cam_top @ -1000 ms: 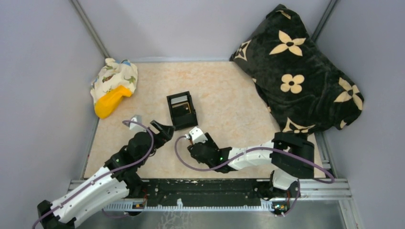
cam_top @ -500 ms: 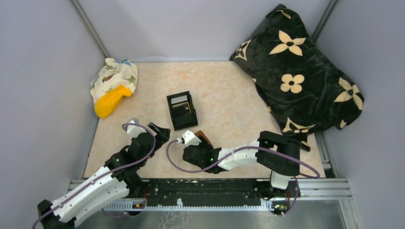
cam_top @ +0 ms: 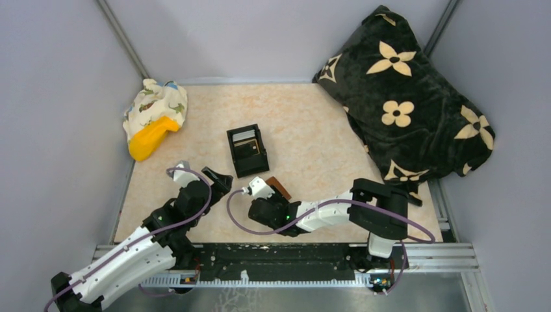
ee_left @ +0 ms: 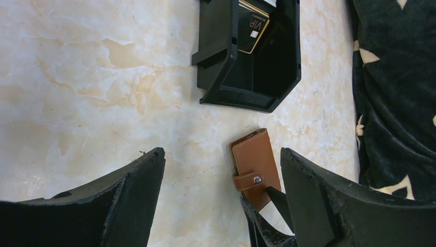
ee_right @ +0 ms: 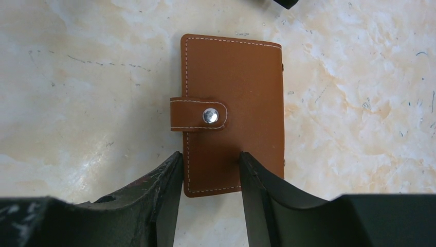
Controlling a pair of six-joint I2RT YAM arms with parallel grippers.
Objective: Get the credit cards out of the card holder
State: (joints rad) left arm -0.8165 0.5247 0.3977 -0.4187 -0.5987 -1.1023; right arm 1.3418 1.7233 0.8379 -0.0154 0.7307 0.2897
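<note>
right hand [ee_right: 210,159] has dropped over the still-snapped card holder's [ee_right: 234,77] near end, fingers [ee_right: 165,190] narrowing but not yet gripping; the left hand [ee_left: 221,154] beside the holder stays wide open.

Light is bright, even and diffuse, falling from above. The card holder [ee_right: 234,103] casts only a thin, soft shadow at its edge on the pale table [ee_right: 77,77]. Its stitching is crisp, and its metal snap [ee_right: 210,115] carries a small white glint. Just below the card holder, the right gripper [ee_right: 210,157] looks near-black and slightly soft. In the left wrist view, the blanket [ee_left: 396,92] right of the card holder swallows detail, and the bin [ee_left: 221,77] above it holds deep shadow.
</note>
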